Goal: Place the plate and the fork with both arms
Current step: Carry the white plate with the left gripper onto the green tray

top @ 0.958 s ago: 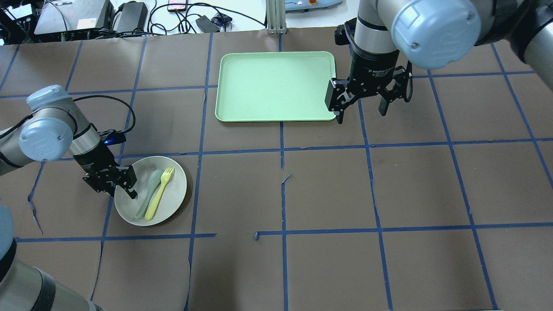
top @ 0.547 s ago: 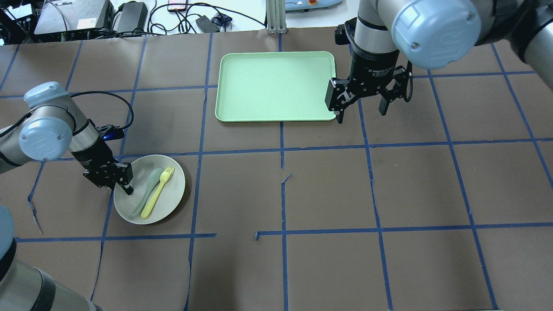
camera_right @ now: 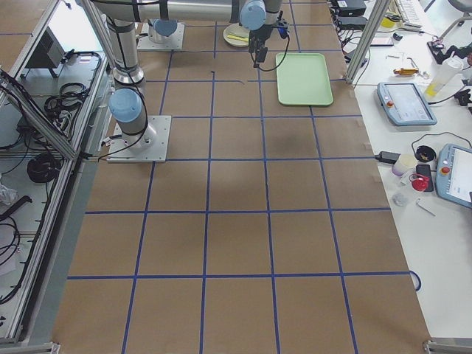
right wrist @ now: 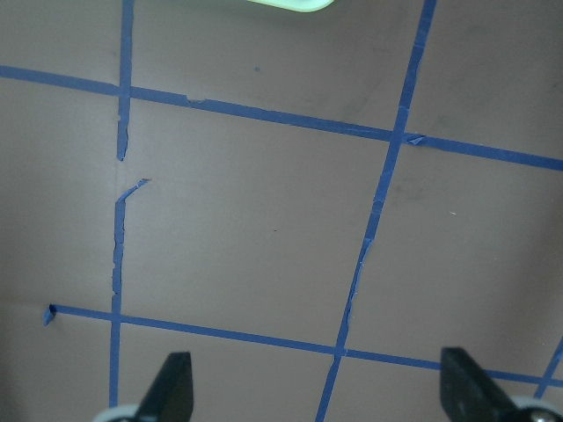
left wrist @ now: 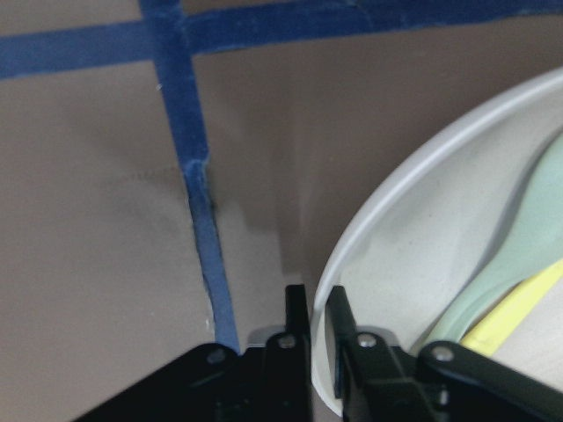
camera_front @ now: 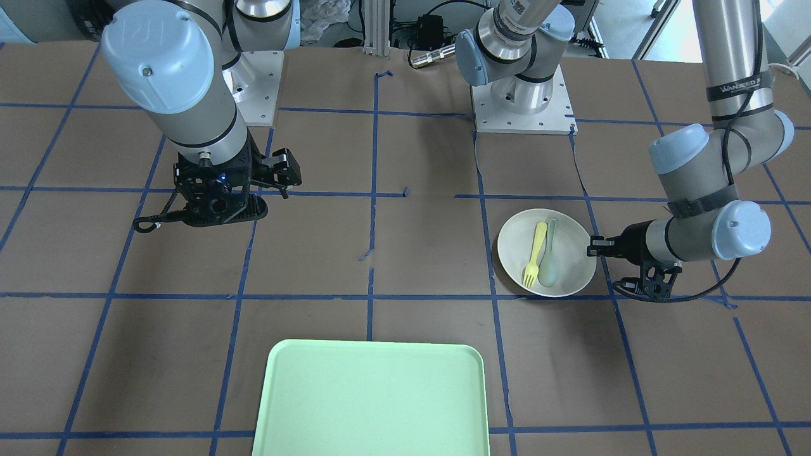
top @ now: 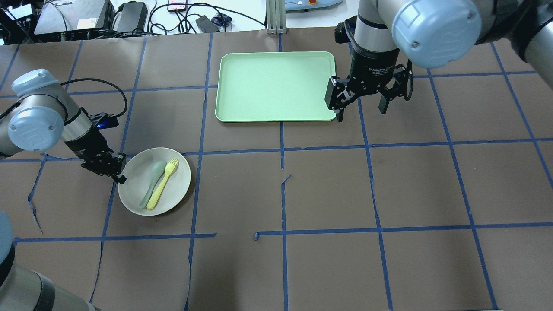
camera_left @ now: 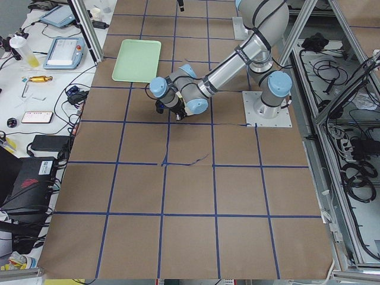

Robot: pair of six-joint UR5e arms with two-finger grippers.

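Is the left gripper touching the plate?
Touching. The left wrist view shows the left gripper pinching the rim of the plate, with one finger outside and one inside and no gap visible.

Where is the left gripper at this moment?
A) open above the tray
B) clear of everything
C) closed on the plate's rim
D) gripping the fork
C: in the left wrist view the left gripper pinches the plate by its rim, one finger each side; the fork lies loose inside.

Matt off-white plate (top: 179,185), pale-yellow plastic fork (top: 161,185), smooth green tray (top: 276,86), brown paper-covered table (top: 389,185)
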